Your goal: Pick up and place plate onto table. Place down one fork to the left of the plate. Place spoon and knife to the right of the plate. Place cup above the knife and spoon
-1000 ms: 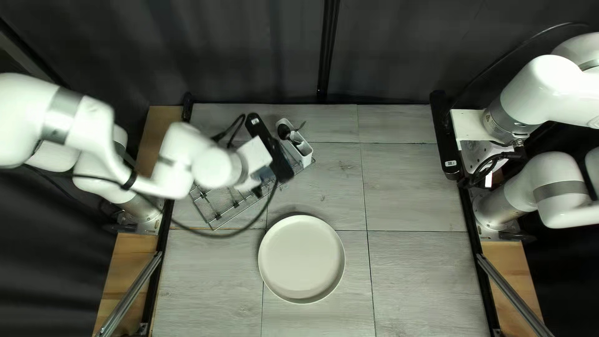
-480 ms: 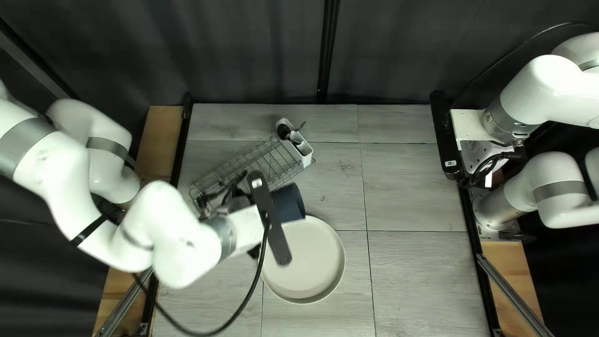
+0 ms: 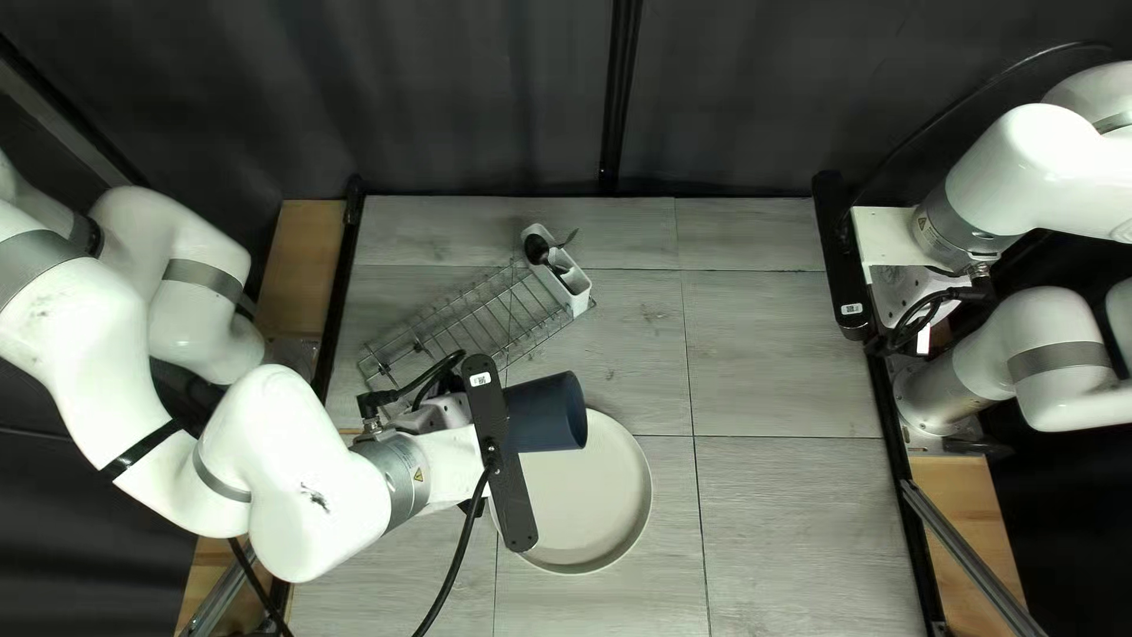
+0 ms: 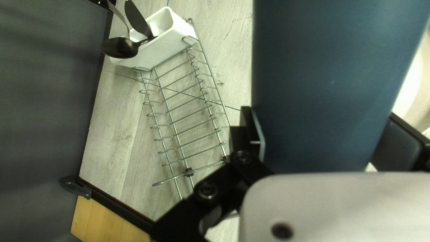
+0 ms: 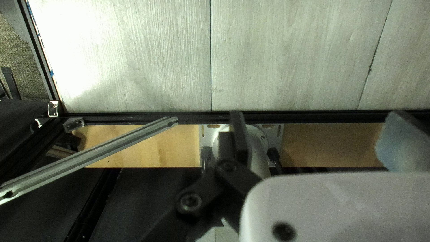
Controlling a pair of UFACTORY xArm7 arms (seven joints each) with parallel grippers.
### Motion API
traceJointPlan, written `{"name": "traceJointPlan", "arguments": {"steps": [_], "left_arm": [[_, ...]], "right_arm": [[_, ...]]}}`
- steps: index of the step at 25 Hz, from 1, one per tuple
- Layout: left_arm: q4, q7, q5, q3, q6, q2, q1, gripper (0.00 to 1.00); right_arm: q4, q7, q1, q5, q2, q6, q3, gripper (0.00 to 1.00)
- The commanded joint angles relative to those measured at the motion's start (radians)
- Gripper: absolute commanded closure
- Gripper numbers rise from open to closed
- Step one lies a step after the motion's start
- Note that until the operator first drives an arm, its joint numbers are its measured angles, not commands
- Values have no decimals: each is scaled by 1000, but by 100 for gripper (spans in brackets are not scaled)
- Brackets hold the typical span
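We clench the dark blue cup [image 3: 548, 413] in our left pincer [image 3: 505, 454].
Its fingers stand a cup's width apart, touching both sides; our right pincer [image 3: 840, 260] is released, wide open. The plate [image 3: 607, 496] lies on the bench [image 3: 790, 507]; fork [image 4: 117, 13], knife [image 4: 138, 19] and spoon [image 4: 121, 48] sit in the white holder [image 4: 163, 49].

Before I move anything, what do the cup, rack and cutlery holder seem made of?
The cup looks ceramic or plastic: matte, even dark blue. The rack seems bare metal: thin, silvery, glinting wires. The holder, smooth white with a slight sheen, could be plastic or ceramic.
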Motion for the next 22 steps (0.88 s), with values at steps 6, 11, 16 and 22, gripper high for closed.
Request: {"name": "traceJointPlan", "arguments": {"steps": [6, 11, 16, 22], "left_arm": [[-266, 284, -146, 320, -176, -401, -98, 100], [-272, 291, -149, 327, -185, -409, -102, 100], [-272, 291, -149, 327, -185, -409, -102, 100], [-272, 291, -149, 327, -185, -409, -102, 100]], "right_arm": [[0, 0, 0, 0, 0, 0, 0, 0], [0, 0, 0, 0, 0, 0, 0, 0], [0, 0, 0, 0, 0, 0, 0, 0], [-18, 3, 11, -7, 9, -34, 25, 0]]}}
